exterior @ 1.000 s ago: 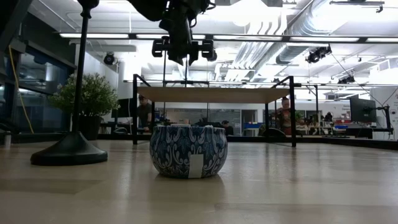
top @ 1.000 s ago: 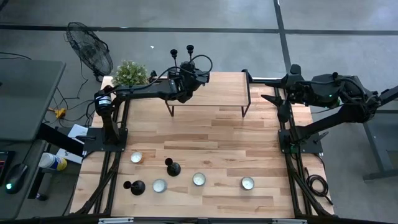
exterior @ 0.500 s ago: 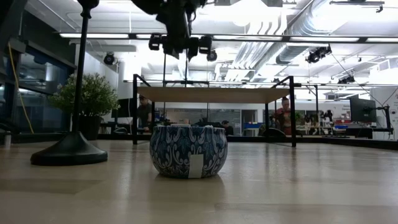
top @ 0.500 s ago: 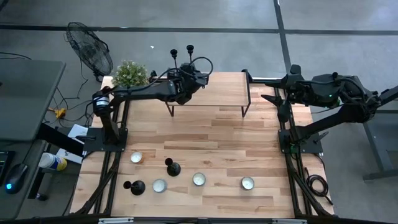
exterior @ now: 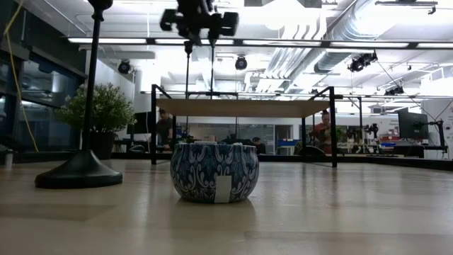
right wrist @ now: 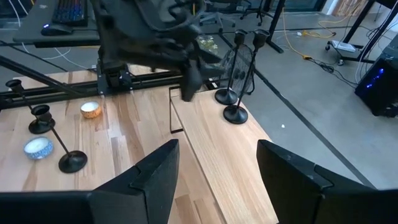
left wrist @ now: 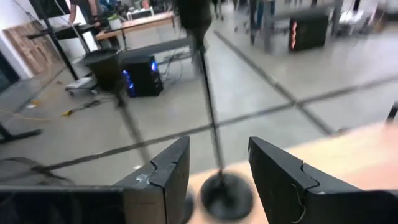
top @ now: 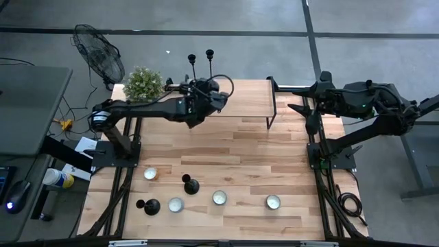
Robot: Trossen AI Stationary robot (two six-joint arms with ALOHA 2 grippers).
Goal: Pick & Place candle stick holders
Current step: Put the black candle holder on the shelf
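Overhead and wrist views of a light wooden table [top: 233, 147]. Raised shelf [top: 247, 99] on thin black legs along the far edge; potted plant [top: 144, 82] at the far left corner; floor fan [top: 99, 55] beyond it. Four tealight cups in the near row [top: 150, 173] [top: 175, 204] [top: 219, 197] [top: 273, 202], a blue patterned bowl [exterior: 214, 172] close to the low camera.

Two candle stick holders on shelf [top: 200, 65], upright at its far left end, side by side; two candle stick holders on table [top: 170, 195], upright among the cups, well apart from both arms.

Left gripper [left wrist: 217, 165] above the shelf's left part, fingers parted, holding nothing, one shelf holder's base just ahead between the fingertips. Right gripper [right wrist: 217, 168] at the right table edge, fingers spread, empty.
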